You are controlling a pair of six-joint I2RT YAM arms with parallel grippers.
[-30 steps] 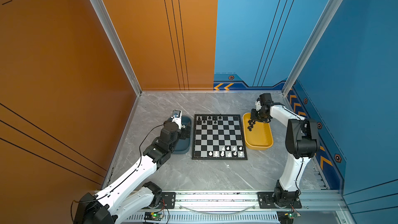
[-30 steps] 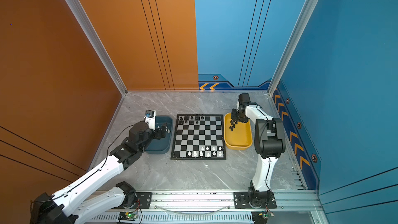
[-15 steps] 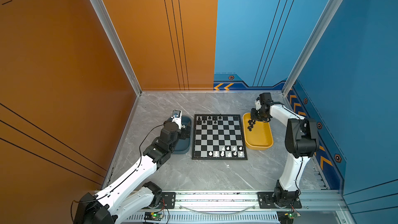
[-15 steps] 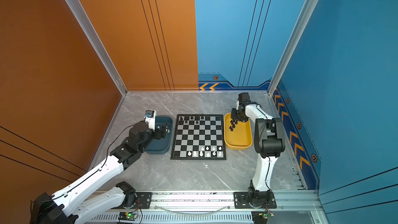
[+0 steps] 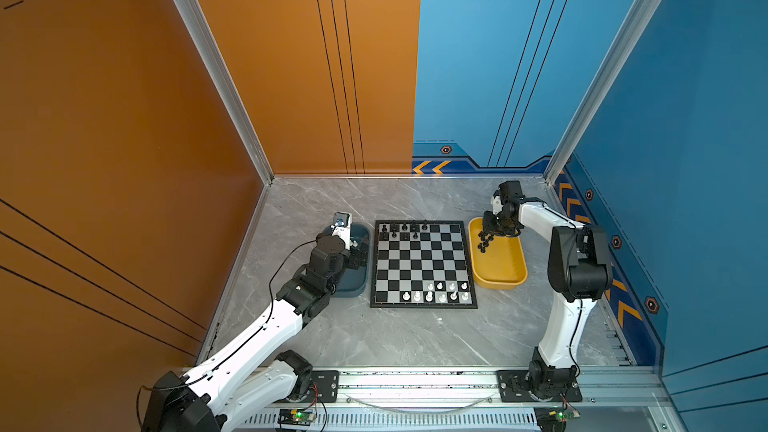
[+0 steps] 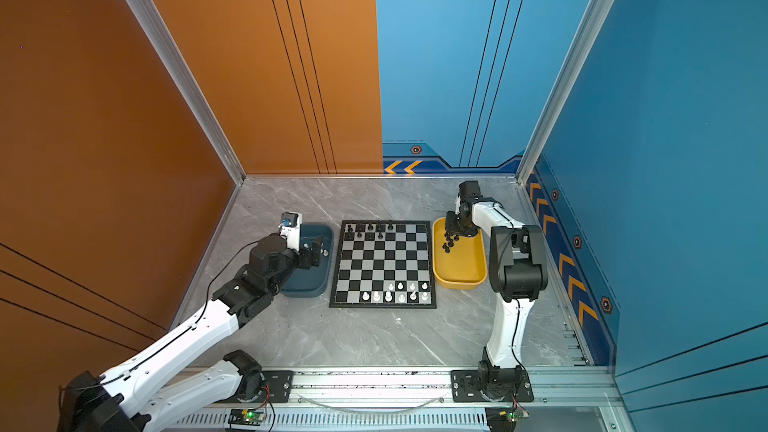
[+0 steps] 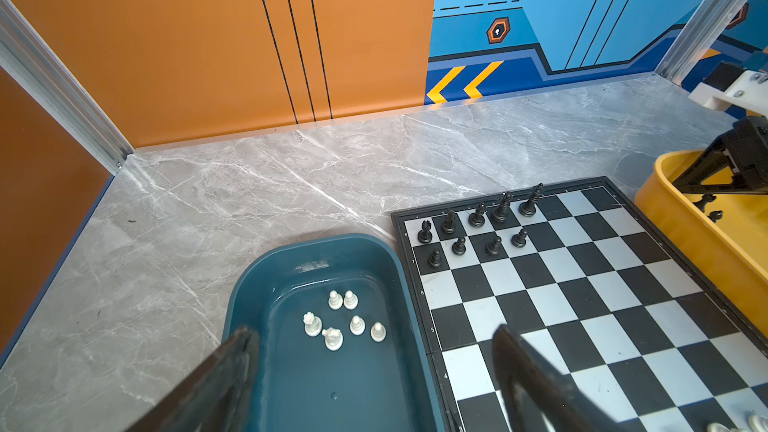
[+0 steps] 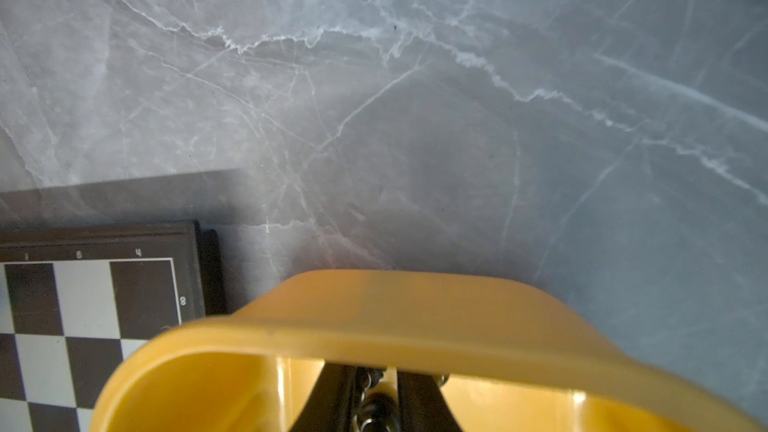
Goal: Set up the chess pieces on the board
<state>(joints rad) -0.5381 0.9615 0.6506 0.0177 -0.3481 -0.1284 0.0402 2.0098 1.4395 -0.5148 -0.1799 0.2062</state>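
Grey marbled tabletop [image 5: 415, 338] carries everything and lies bare along its near edge. Next out, the board [image 5: 424, 263] rests flat in the middle. White chess pieces [image 5: 441, 297] stand on part of its two nearest rows, toward the right arm's side.

Just beside the board's left edge sits the teal tray [image 7: 316, 251]. Six loose white pieces [image 7: 356, 324] stand on its floor. The left pincer [image 6: 315, 250] hovers over this tray with its fingers wide apart and nothing between them. Those pieces lie ahead of it and lower down.

Farther off, black chess pieces [image 5: 404, 227] stand on the board's two far rows, on the left half only. The far squares toward the yellow tray [image 5: 500, 261] are bare.

At that tray's far end the right pincer [image 5: 487, 231] points down among the loose black pieces [image 5: 482, 245]. The right wrist view shows its fingers nearly together, with one black piece [image 8: 376, 403] filling the gap. I cannot tell whether they already clamp it, or whether it stands upright.

The coming move likely turns on this: the bare far squares lie just leftward of that piece, across the tray wall. That calls for a lift clear of the rim, then a short carry. The right arm is much the nearer one.
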